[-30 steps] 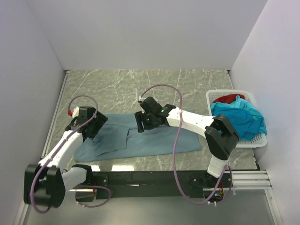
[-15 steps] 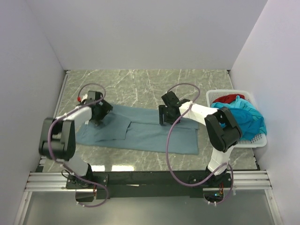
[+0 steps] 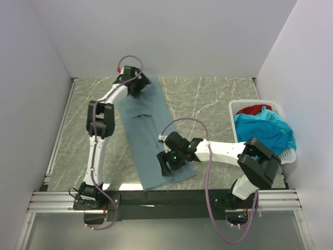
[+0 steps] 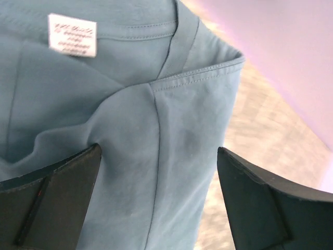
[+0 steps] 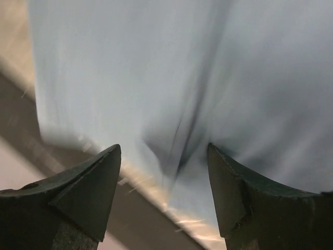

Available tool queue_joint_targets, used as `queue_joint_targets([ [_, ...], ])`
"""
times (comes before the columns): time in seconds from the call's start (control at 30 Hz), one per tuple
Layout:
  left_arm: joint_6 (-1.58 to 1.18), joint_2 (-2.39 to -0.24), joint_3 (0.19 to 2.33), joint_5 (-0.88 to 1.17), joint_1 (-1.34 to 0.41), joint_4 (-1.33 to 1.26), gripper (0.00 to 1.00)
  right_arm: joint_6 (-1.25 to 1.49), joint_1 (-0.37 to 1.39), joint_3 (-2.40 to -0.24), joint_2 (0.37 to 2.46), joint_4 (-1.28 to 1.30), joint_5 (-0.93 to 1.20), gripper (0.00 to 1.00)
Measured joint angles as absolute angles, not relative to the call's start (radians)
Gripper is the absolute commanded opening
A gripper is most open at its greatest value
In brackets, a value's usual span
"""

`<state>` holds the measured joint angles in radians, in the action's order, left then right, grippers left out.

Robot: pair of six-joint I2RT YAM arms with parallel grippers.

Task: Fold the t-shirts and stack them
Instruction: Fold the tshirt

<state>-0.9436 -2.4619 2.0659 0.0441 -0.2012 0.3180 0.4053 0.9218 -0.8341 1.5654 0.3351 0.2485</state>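
The large grey-blue trousers lie as a long folded strip running from the back wall to the table's front edge. My left gripper (image 3: 138, 86) is at their far end, open over the waistband, with its jaws either side of the cloth (image 4: 130, 104) near the white label (image 4: 73, 34). My right gripper (image 3: 167, 162) is at the near end, open over creased cloth (image 5: 182, 67) by the hem. A turquoise t-shirt (image 3: 265, 130) and a red one (image 3: 253, 109) lie heaped in the basket.
The white lattice basket (image 3: 289, 153) stands at the right wall. The grey walls close in the marble table (image 3: 218, 99) at the back and on both sides. The black rail (image 3: 166, 198) runs along the front edge, just beyond the trousers' near end.
The grey-blue trousers have turned from lying across the table to lying front to back. My left gripper has moved to the back wall, my right gripper toward the front edge.
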Motion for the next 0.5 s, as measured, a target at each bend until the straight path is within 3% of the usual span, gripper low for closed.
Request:
queue_joint_targets([
  [0.1,-0.945,-2.561,2.191,0.111,-0.253,0.248,1.0,0.394,0.994,-0.836,1.566,0.337,0.301,0.75],
  [0.5,-1.07,-2.668,2.268,0.267,-0.325,0.028,0.99,0.371,1.023,-0.894,1.531,0.385,0.242,0.78],
])
